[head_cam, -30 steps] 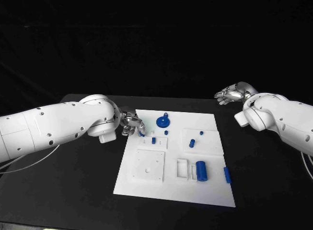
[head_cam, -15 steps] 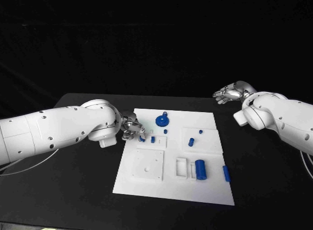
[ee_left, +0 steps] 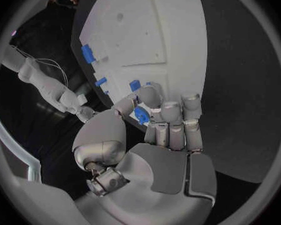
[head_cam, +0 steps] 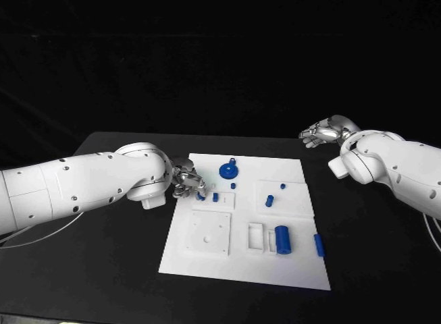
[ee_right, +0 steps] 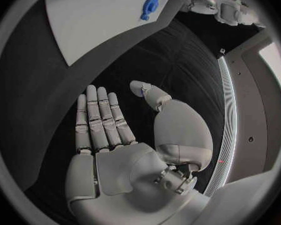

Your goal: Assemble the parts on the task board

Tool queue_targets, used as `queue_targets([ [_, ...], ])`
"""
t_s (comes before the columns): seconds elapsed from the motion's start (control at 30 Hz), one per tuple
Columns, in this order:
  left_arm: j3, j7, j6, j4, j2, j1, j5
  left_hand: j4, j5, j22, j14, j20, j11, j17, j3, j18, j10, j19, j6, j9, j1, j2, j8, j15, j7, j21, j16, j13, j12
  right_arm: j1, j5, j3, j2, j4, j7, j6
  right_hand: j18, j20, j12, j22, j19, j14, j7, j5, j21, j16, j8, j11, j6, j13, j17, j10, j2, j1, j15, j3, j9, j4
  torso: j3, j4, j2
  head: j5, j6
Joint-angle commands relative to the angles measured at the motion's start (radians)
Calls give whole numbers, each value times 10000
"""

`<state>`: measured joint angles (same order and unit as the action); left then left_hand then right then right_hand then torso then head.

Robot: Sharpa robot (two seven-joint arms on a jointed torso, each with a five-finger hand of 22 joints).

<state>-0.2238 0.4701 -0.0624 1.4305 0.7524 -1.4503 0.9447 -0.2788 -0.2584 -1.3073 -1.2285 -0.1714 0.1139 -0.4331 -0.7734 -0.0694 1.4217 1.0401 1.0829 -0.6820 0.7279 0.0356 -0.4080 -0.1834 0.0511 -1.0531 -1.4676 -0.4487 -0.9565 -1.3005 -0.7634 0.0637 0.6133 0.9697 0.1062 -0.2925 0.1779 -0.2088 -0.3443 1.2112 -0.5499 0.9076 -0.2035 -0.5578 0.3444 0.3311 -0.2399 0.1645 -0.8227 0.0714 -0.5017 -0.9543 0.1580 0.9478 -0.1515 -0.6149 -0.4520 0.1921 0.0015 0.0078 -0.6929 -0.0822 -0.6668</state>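
The white task board point(head_cam: 211, 266) lies mid-table. My left hand point(head_cam: 186, 181) hovers at its left edge and pinches a small blue part point(ee_left: 141, 115) between thumb and fingers; the part shows by the board's edge point(head_cam: 200, 196). On the board are a round blue wheel piece point(head_cam: 229, 169), short blue pegs point(head_cam: 216, 197) point(head_cam: 270, 200), a thick blue cylinder point(head_cam: 283, 239) and a slim blue bar point(head_cam: 319, 244). My right hand point(head_cam: 323, 130) hangs off the board's far right corner over bare table, fingers spread point(ee_right: 102, 120), holding nothing.
Raised white blocks with recesses sit on the board, one square block point(head_cam: 209, 232) near its left side. Black table point(head_cam: 113, 256) surrounds the board on every side. From the right wrist, the board's corner point(ee_right: 97, 25) and the wheel piece point(ee_right: 149, 6) appear.
My left hand has come a little nearer and lower along the board's left edge, carrying the small blue part. The right hand has barely moved.
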Motion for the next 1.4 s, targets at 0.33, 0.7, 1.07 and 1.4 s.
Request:
queue_targets([
  [0.33,-1,-30,49,70,-44,43,918,315,20,-80,-283,-1040,54,-17,-330,-12,-44,76,1281,-3,24,93,-47,-347,-605,-69,-48,-18,-79,2,-87,4,25,29,-76,187,77,-46,-64,17,37,-48,-5,-72,-70,-45,-72,-3,45,-12,12,45,-33,-106,1,51,14,2,6,2,3,47,-12],
  [0.7,-124,111,-309,61,-82,86,1051,319,29,-85,-279,-1037,53,-23,-334,-11,-51,70,1277,2,22,98,-52,-344,-604,-73,-50,-24,-92,3,-87,4,47,46,-78,182,80,-47,-68,24,37,-48,-4,-81,-74,-43,-76,-4,47,-13,14,46,-37,-109,1,58,19,4,9,10,-1,59,-34],
  [1.07,-142,178,-528,163,-109,116,1148,354,120,-97,-266,-1031,45,-36,-313,-11,-72,59,1268,17,-2,70,-67,-335,-598,-83,-50,-36,-119,3,-87,4,62,42,-80,173,83,-49,-71,30,38,-48,-4,-88,-78,-42,-81,-5,48,-14,15,47,-40,-111,1,64,23,6,8,9,4,69,-42],
  [1.4,-144,264,-872,150,-116,116,1155,400,184,-111,-261,-1037,47,-57,-274,-25,-82,62,1273,37,23,-90,-95,-339,-600,-103,-58,-57,-165,3,-87,4,75,42,-66,177,85,-49,-74,34,37,-47,-4,-92,-81,-41,-84,-5,48,-14,16,46,-46,-113,1,67,26,6,12,4,4,89,-54],
])
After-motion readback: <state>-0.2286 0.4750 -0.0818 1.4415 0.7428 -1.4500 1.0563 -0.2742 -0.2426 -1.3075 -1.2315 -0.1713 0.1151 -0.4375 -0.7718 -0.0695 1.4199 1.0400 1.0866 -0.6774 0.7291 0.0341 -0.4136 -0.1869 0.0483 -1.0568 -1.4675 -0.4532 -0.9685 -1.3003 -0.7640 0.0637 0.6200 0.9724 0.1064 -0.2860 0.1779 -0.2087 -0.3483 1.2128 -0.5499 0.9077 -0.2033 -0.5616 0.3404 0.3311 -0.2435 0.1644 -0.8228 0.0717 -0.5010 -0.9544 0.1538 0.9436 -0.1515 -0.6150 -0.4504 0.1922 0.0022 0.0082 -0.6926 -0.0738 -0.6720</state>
